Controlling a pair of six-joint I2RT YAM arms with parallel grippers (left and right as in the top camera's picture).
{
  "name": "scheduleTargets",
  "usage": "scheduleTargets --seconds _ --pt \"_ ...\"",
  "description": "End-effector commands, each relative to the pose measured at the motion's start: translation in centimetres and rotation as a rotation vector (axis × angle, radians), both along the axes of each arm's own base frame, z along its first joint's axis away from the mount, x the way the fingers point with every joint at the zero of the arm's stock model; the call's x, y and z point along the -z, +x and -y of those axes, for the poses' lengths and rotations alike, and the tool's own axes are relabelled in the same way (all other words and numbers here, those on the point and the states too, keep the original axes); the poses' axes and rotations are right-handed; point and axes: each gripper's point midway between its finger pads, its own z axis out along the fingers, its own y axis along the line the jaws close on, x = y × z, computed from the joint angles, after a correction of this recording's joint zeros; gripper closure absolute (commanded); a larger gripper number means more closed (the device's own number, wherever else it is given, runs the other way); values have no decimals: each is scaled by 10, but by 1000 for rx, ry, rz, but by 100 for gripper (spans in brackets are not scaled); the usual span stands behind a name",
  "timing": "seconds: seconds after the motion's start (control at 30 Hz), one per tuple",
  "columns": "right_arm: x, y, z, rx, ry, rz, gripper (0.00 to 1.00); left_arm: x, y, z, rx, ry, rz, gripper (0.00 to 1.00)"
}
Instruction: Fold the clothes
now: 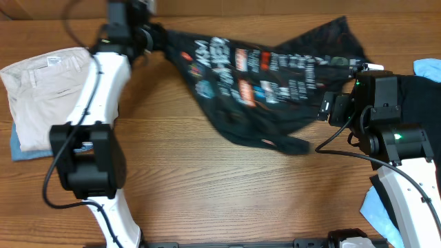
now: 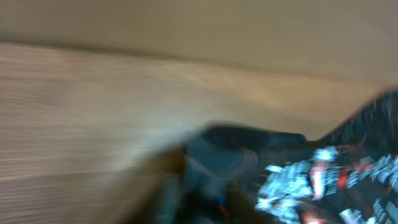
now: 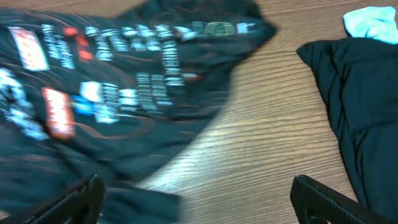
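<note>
Across mid table [image 1: 207, 193], sports top [image 1: 255, 83] lies stretched out, its far corner just let go by L gripper [image 1: 157, 38], fingers opening. R gripper [image 3: 196, 190] fingers [image 3: 87, 196] wide apart, top's edge just beside one; plain black garment [image 3: 360, 99] nr the other.

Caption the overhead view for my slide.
Left hand lets go of a corner of the black printed top; right hand open at its other side.
</note>
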Motion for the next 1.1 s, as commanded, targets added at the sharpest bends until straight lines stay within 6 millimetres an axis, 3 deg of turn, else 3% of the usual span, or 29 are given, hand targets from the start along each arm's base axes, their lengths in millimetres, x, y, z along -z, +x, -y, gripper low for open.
scheduleTargets --seconds 0.0,0.1,0.27,0.4,0.53,0.77,1.07 --pt "-12 0 1 5 7 37 0 -14 -2 -20 -42 -25 -12 0" --pt "-12 0 1 5 7 37 0 10 -27 -18 -35 -43 -156 0" --pt "-12 0 1 5 7 37 0 49 -97 2 -6 -46 -493 0" --pt "-12 0 1 5 7 37 0 70 -151 20 25 -15 -721 0" --pt "-11 0 1 5 6 36 0 82 -183 34 48 -2 -848 0" --pt "-11 0 1 5 6 35 0 122 -227 63 65 11 -996 6" --pt "-10 -1 1 5 6 30 0 167 -234 93 53 6 -953 13"
